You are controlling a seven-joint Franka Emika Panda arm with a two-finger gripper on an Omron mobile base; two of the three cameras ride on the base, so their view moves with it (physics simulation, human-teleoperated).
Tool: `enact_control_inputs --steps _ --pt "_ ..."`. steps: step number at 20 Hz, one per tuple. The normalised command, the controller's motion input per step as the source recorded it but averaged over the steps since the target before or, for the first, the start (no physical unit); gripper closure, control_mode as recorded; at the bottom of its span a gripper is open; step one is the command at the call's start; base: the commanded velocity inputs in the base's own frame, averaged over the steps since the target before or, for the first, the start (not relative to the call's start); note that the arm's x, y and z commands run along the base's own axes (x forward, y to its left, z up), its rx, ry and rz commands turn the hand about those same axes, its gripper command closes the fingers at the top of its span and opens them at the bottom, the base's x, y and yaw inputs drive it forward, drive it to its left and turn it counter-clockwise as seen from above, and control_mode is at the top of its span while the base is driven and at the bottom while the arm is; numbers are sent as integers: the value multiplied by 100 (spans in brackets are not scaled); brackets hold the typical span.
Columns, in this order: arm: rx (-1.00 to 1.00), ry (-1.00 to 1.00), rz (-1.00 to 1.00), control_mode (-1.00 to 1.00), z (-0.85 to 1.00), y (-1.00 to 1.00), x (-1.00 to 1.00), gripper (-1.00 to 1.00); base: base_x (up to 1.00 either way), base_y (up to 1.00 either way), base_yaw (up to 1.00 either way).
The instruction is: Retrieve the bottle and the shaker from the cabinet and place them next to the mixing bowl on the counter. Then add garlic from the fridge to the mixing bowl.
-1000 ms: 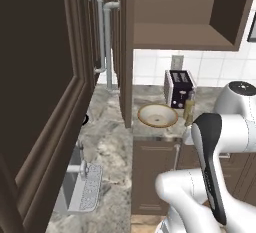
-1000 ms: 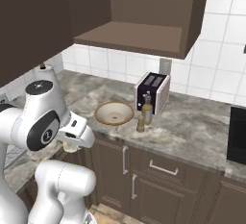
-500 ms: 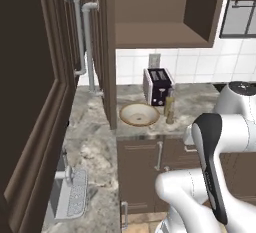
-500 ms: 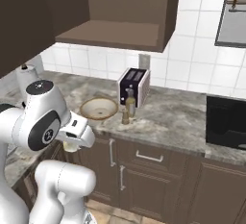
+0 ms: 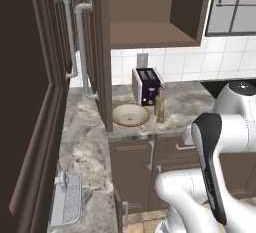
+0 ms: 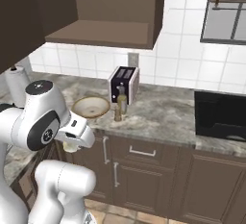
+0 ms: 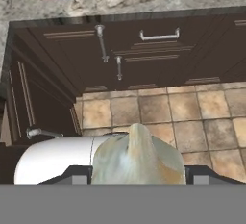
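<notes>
In the end effector (image 7: 137, 172), garlic (image 7: 137, 158); mixing bowl (image 5: 131, 115) empty.

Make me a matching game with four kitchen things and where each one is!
Things:
1. tan-rimmed shallow mixing bowl
2. slim olive-yellow bottle with grey neck
3. dark boxy toaster
4. pale garlic bulb

Places:
A. against the tiled wall, behind the bowl
B. between the robot hand's fingers
C. on the marbled counter in front of the toaster, left of the bottle
D. upright on the counter, right of the bowl

Pairs: 1-C, 2-D, 3-A, 4-B
</notes>
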Motion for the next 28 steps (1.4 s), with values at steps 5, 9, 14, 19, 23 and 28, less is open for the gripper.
enact_control_inputs --steps 5,9,14,19,23,28 --pt "0 0 0 100 0 0 0 100 100 0 -14" --pt "0 0 0 100 0 0 0 100 100 -25 -6" --pt "0 0 0 100 0 0 0 100 31 34 0" --pt "0 0 0 100 0 0 0 100 -30 99 0" --pt "0 0 0 100 0 0 0 100 -18 0 0" --pt "0 0 0 100 0 0 0 100 -21 -34 0"
